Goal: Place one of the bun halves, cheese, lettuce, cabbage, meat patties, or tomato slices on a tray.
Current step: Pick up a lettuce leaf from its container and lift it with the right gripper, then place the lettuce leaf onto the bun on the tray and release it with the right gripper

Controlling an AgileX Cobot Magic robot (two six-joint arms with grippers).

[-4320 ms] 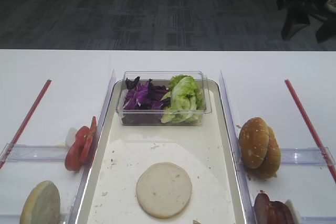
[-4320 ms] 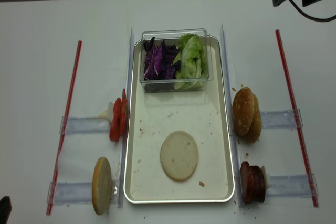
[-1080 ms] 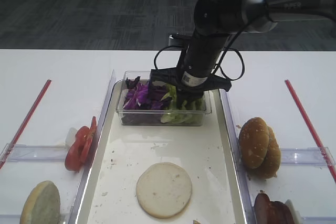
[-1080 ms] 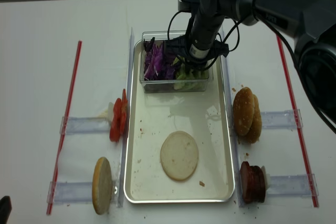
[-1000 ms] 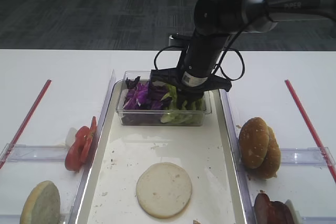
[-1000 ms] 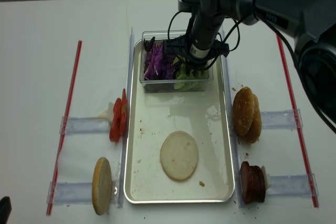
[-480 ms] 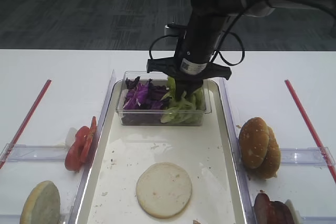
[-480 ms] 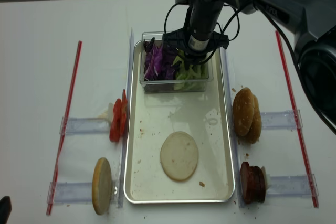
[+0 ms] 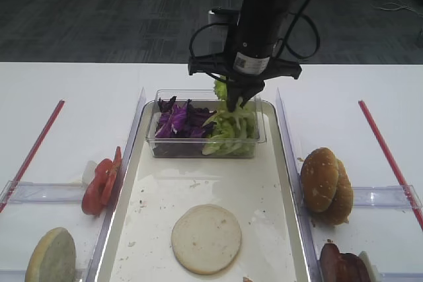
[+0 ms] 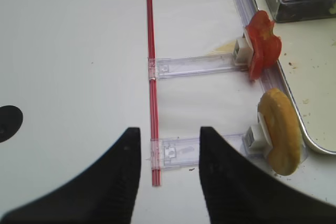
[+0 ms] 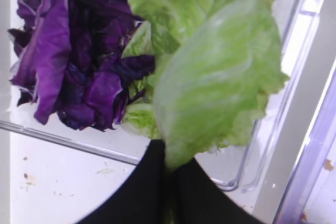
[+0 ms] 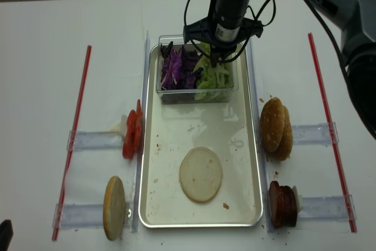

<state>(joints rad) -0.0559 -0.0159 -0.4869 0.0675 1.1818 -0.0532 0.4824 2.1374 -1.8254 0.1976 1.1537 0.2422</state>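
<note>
My right gripper [image 9: 235,101] [image 12: 215,59] hangs just above the clear tub [image 9: 205,150], shut on a light green lettuce leaf [image 11: 215,72] that hangs from its black fingertips [image 11: 149,182]. More lettuce [image 9: 231,130] and purple cabbage [image 9: 177,118] [image 11: 79,51] lie in the tub, which stands at the far end of the cream tray [image 9: 251,183] [image 12: 176,121]. One bun half [image 9: 206,238] [image 12: 201,174] lies cut face up on the tray's near part. In the left wrist view my left gripper [image 10: 170,135] is open over bare table, holding nothing.
Tomato slices [image 9: 102,183] [image 10: 262,45] and a bun half [image 9: 51,255] [image 10: 281,137] stand in clear holders left of the tray. Bun halves [image 9: 325,184] and meat patties [image 9: 340,262] stand on the right. Red strips [image 9: 33,150] [image 9: 386,150] lie on both outer sides.
My right gripper has risen out of the tub, lifting a lettuce leaf clear of the pile. The left side is unchanged.
</note>
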